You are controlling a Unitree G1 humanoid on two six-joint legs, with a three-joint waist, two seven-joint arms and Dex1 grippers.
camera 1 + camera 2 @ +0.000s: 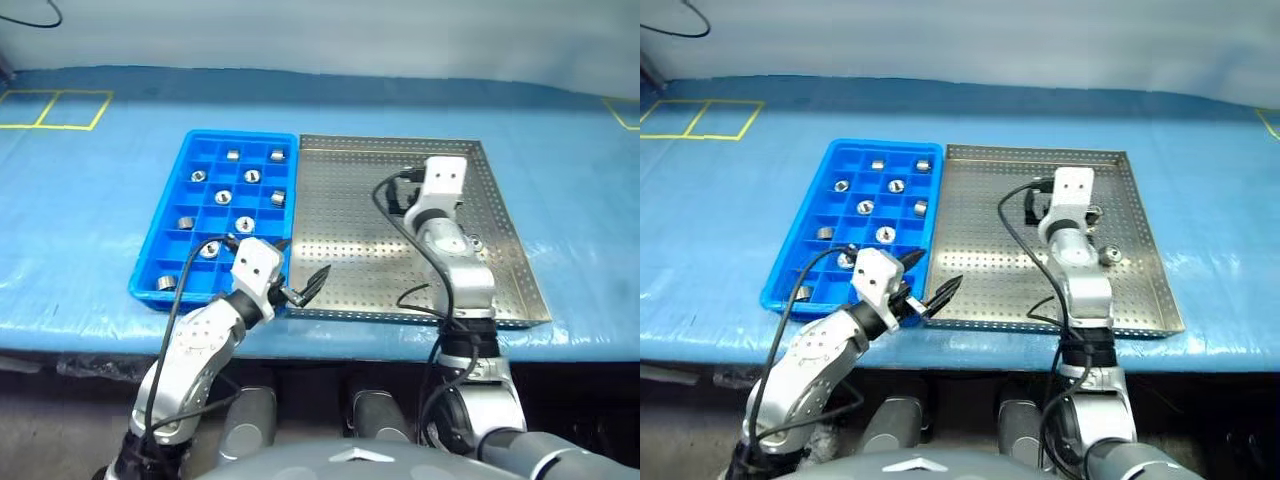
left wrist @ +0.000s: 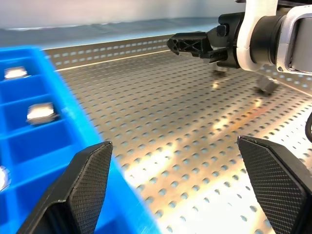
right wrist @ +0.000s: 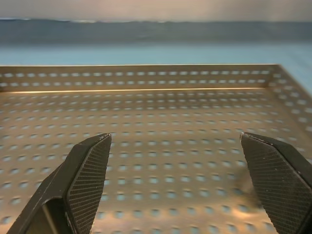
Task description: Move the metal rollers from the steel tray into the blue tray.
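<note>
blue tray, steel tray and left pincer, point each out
blue tray (image 1: 150, 255), left eye view, on its left rim.
steel tray (image 1: 350, 270), left eye view, on a bare part of its perforated floor.
left pincer (image 1: 925, 285), right eye view, midway between its open fingertips.

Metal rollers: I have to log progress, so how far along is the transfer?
Mostly done: about ten metal rollers sit in compartments of the blue tray. Nothing is in hand: the left gripper hangs open at the border of the two trays, and the right gripper is open over the steel tray. Left: at least one roller beside the right arm; another may be hidden.
</note>
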